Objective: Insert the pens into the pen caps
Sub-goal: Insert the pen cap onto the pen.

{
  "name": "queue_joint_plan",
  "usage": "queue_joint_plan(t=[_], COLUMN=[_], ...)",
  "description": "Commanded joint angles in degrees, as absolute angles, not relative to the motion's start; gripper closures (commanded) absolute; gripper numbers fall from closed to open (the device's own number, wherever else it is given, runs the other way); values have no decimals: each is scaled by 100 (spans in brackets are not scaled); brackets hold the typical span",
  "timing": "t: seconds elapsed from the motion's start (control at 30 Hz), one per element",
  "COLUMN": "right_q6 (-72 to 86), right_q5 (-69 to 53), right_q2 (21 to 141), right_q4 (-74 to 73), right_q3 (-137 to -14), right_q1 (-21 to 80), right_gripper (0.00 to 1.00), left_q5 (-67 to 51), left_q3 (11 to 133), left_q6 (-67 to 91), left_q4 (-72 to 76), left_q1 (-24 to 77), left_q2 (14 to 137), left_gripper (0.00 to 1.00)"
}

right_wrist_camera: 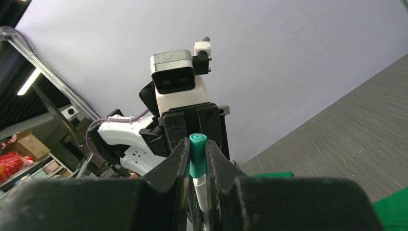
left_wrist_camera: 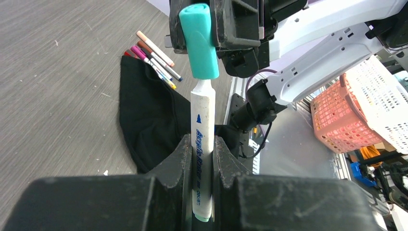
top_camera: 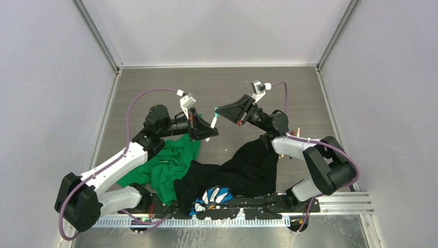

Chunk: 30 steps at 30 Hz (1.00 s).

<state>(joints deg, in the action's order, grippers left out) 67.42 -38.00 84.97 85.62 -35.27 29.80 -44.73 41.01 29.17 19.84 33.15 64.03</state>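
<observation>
Above the table's middle, my left gripper [top_camera: 208,129] is shut on the white barrel of a pen [left_wrist_camera: 202,130]. In the left wrist view the barrel stands upright between the fingers [left_wrist_camera: 179,159]. My right gripper [top_camera: 219,110] faces the left one, shut on a teal pen cap [left_wrist_camera: 199,41]. The cap sits over the pen's tip, and the barrel's narrow neck shows just below it. In the right wrist view the teal cap [right_wrist_camera: 197,156] is pinched between the fingertips of my right gripper [right_wrist_camera: 197,153], with the white barrel [right_wrist_camera: 201,192] running down behind it. Several more pens [left_wrist_camera: 156,55] lie on the table.
A green cloth [top_camera: 170,165] and a black cloth [top_camera: 250,165] lie heaped near the arm bases, with a blue-and-white bundle [top_camera: 214,196] at the front. The loose pens [top_camera: 294,133] lie by the right arm. Pink and white baskets [left_wrist_camera: 356,110] stand off the table.
</observation>
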Motion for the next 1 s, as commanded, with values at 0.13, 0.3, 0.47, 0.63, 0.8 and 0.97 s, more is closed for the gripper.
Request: queue_joint_plan(t=[0.13, 0.3, 0.47, 0.63, 0.8, 0.97], right_q6=[6500, 5829, 4852, 3906, 4282, 4463], right_q5=[-4040, -3919, -3539, -2736, -2836, -2894], right_q2=[8300, 7937, 7422, 6995, 7117, 7136], right_q4=[8779, 7823, 5979, 4011, 4391, 4216], right_q3=[-3403, -3363, -3504, -3780, -3612, -3567], right_q1=[3160, 3367, 3632, 4020, 4063, 4101], right_gripper=[99, 99, 99, 99, 99, 99], left_q5=[-4125, -4103, -3797, -3568, -3637, -3574], left_q3=[4110, 4083, 4069, 4072, 4067, 4061], left_q6=[3101, 3223, 3192, 3088, 3085, 3006], left_q4=[2692, 2808, 2659, 2462, 2521, 2452], left_q1=[3186, 3134, 3079, 3042, 3024, 3016], left_q2=[5996, 5994, 5896, 5807, 5735, 5645], left_gripper=[100, 100, 100, 100, 100, 100])
